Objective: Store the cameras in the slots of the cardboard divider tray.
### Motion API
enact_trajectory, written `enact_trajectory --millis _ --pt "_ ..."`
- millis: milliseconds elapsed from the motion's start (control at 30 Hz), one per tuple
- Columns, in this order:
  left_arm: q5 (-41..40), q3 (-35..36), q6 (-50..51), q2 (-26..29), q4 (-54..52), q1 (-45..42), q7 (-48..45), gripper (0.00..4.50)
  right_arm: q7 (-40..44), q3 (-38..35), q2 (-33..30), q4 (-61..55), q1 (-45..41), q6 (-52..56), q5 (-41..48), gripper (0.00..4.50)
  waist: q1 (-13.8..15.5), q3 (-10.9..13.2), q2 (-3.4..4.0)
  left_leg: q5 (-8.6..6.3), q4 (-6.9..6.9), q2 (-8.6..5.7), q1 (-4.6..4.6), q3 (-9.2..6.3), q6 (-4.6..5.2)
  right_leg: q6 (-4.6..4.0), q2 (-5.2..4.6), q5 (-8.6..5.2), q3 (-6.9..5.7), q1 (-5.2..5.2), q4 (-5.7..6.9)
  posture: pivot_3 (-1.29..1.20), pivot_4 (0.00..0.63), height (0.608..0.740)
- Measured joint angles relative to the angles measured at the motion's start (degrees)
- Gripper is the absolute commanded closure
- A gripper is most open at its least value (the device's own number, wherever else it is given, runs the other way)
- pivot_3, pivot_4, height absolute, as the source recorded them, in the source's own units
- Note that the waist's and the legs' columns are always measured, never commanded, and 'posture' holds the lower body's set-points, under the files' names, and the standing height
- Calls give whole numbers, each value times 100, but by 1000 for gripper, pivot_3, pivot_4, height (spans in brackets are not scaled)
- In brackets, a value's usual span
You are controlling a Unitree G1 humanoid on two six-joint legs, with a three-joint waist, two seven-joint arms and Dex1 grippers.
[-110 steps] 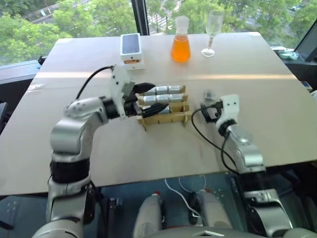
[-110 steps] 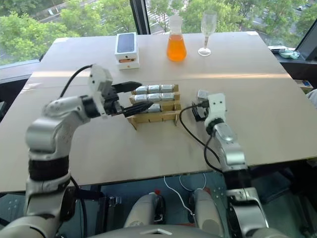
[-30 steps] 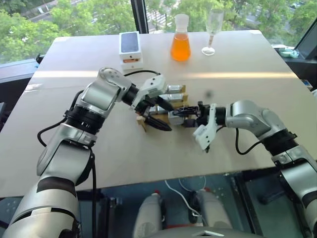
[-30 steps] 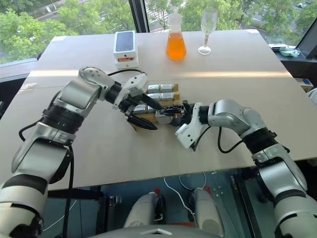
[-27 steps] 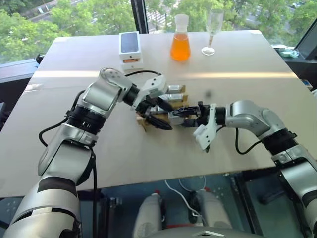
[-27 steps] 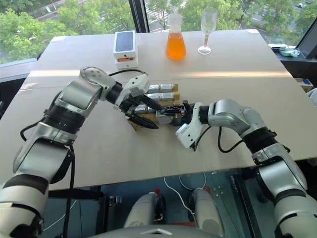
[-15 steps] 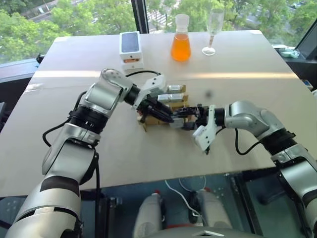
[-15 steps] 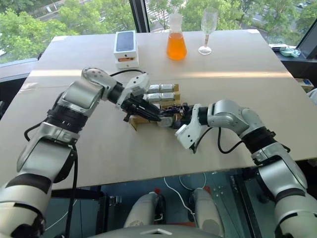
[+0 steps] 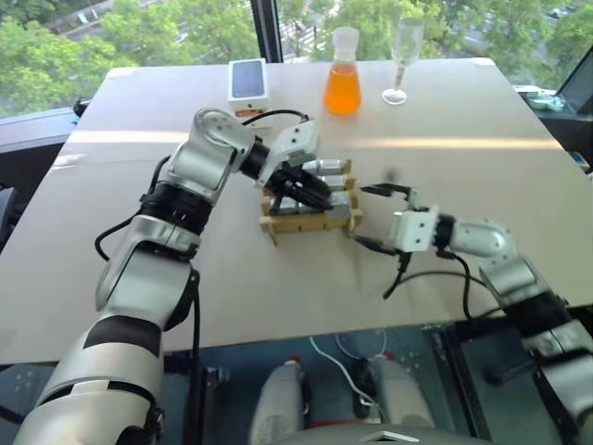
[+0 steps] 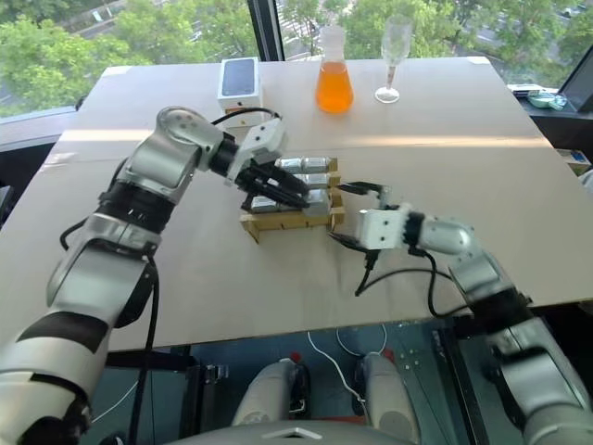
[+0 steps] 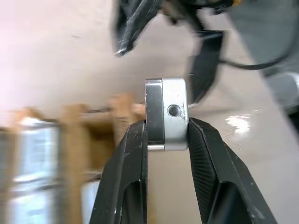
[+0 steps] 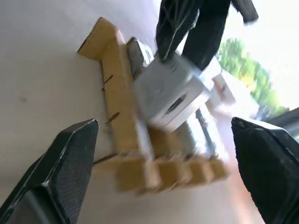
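Handed over a moment ago, the camera [image 11: 166,114] now sits clenched in the left pincer [image 9: 310,192], which has closed on it and carried it up over the cardboard divider tray [image 9: 310,219]; a second back that pincer stood spread over the tray while the right one held the block out to it. Meanwhile the right pincer [image 9: 372,218] has released, its fingers spread wide and nothing between them, and it has drawn back from the tray's right end to hang just beside it over the tabletop [image 9: 482,158]. In the left wrist view the silver-grey block sits squarely between the two black fingers [image 11: 209,154], lens hole facing out, with the tan strips of the tray just behind it. In the right wrist view the same block hangs above the tray's near row. Several other cameras [image 9: 324,167] already fill the rows farther from the robot, towards the orange flask [image 9: 342,82]. Judging by this, the handover is finished and the step in hand is lowering this camera into a free slot on the tray's near side; the block looks a close fit to the slot, so it will likely need to come down straight.
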Motion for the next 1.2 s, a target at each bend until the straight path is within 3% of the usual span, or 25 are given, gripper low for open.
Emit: enact_trajectory --millis 233,467,667,1200 --pt "481 68 -1025 -410 1439 -403 297 3832 -188 -649 289 -1657 1908 2108 1875 0 12 0 -1 -1 0 -3 0 -7 1 3 10 -2 -5 -1 1 0 150 740" --pt "886 71 -1564 -547 2112 -620 359 3832 -511 -1048 1053 -2433 3227 2114 2397 0 39 -1 -4 -2 7 -5 -4 -17 3 24 14 -13 -11 1 0 0 150 740" --pt "1074 98 -1745 -593 2383 -686 375 3832 -701 -1231 1430 -2509 3357 1812 2311 0 39 -2 -5 -4 9 -6 -4 -22 6 24 19 -13 -13 2 1 0 150 740" --pt "1322 153 -1799 -676 2560 -766 387 3832 -485 -1291 1252 -2506 3612 1378 1873 0 32 -4 -6 -4 10 -4 2 -25 7 24 25 -13 -15 7 4 0 150 740"
